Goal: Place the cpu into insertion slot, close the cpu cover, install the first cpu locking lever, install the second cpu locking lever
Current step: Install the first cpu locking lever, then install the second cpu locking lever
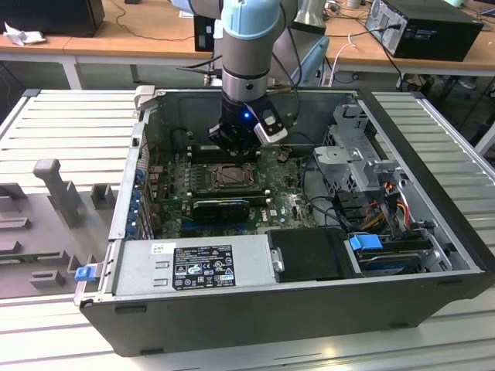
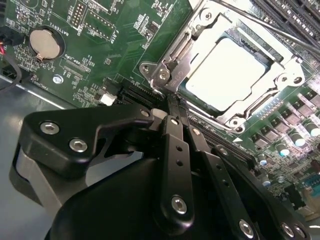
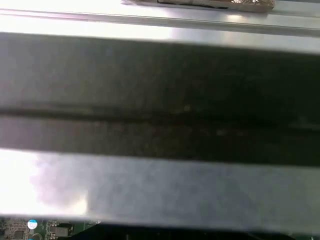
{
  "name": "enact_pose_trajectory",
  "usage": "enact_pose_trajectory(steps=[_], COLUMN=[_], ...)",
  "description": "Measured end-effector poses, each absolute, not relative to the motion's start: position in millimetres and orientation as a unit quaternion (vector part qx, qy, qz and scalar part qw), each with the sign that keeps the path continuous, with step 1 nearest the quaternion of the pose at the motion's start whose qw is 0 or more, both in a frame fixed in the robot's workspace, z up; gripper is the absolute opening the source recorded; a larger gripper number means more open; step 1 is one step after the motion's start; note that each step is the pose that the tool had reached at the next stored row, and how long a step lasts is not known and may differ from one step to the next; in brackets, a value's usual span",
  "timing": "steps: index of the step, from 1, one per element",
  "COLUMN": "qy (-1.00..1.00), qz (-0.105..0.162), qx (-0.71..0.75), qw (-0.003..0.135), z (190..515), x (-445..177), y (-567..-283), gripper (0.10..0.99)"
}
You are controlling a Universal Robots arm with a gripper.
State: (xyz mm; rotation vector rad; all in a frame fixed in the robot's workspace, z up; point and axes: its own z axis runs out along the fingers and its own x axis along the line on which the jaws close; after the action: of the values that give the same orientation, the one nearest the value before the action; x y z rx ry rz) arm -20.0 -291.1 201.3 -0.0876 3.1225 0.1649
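While the open computer case [image 1: 433, 255] lies on its side on a ribbed metal surface [image 1: 69, 131], the robot arm [image 1: 246, 46] reaches straight down into it from above, its black pincer [image 1: 232, 143] hanging low over the green motherboard [image 1: 286, 205], just beyond the far edge of the insertion slot [image 1: 224, 178] in the exterior view. In the second wrist view the pincer [image 2: 172, 107] is seen from behind its black linkages, and its two slim fingers [image 2: 175, 135] lie pressed together with no gap and nothing between them; their tips sit right at the near corner of the socket's silvery metal frame. The cpu [image 2: 225, 72], a pale, bright square, lies flat inside the insertion slot [image 2: 287, 77], and the cpu cover [image 2: 172, 60] lies down around it as a silvery frame, the chip's face showing through its square cut-out. A thin metal rod [image 2: 265, 25] runs across the far side of the socket; whether it is latched cannot be told. A round coin battery [image 2: 45, 42] sits on the board well apart from the socket. In the exterior view a grey power supply [image 1: 193, 267] fills the near edge of the case, with a blue-tabbed drive bay [image 1: 367, 243] toward the exterior view's right, and a grey moulded tray [image 1: 46, 216] rests on the surface to the exterior view's left. The first wrist view gives a blurred, close look at dark and pale grey bands, with a sliver of green board [image 3: 45, 229] at one edge.
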Motion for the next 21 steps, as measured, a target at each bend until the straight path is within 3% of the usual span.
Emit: enact_pose_trajectory(steps=[6, 21], qy=[0.998, 0.998], qz=[0.053, 0.053], qx=[-0.028, -0.028], qw=[0.007, 0.007], z=[217, 217], x=[-20, -20], y=[-291, -299], gripper=[0.106, 0.106])
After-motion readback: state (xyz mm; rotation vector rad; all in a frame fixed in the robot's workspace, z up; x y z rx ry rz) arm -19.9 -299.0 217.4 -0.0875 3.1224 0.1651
